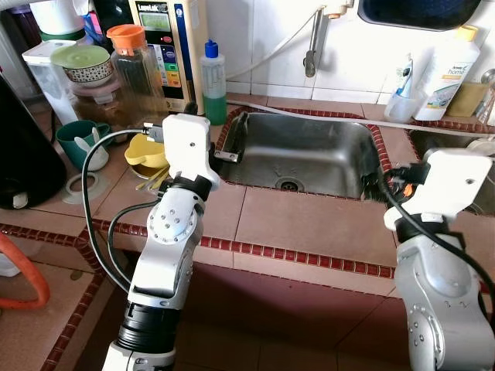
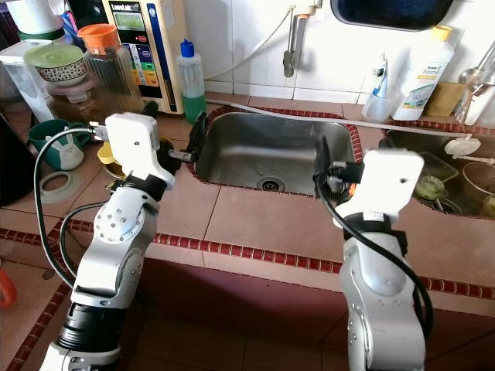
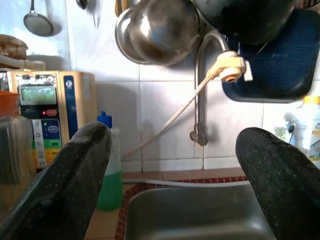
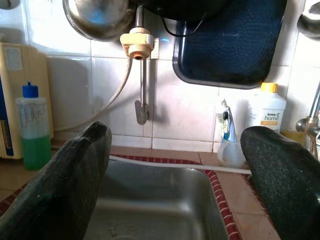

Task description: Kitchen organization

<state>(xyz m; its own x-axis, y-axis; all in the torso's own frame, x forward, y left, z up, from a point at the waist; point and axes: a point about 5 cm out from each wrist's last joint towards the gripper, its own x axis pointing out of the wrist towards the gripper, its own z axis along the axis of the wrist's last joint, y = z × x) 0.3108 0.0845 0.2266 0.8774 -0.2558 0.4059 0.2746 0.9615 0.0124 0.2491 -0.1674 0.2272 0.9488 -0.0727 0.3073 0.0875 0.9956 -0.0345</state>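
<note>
Terracotta tiles, red trim, steel sink and bright kitchen plastics

The table (image 1: 309, 224) is laid in dull pinkish-brown tiles edged with a band of small dark red ones, and the same red rims the grey steel sink (image 1: 309, 158). The wall tiles (image 1: 263, 39) are white. A clear bottle of green liquid (image 1: 214, 85) wears a blue cap; a jar (image 1: 131, 66) has an orange lid; a cream appliance (image 1: 166, 46) carries a panel of coloured buttons. A yellow bowl (image 1: 145, 152) sits near a teal mug (image 1: 77, 141). A white bottle (image 1: 448, 73) has a yellow cap. Both arms are silver and white, with black fingers (image 3: 60, 185) and black cables.
</note>
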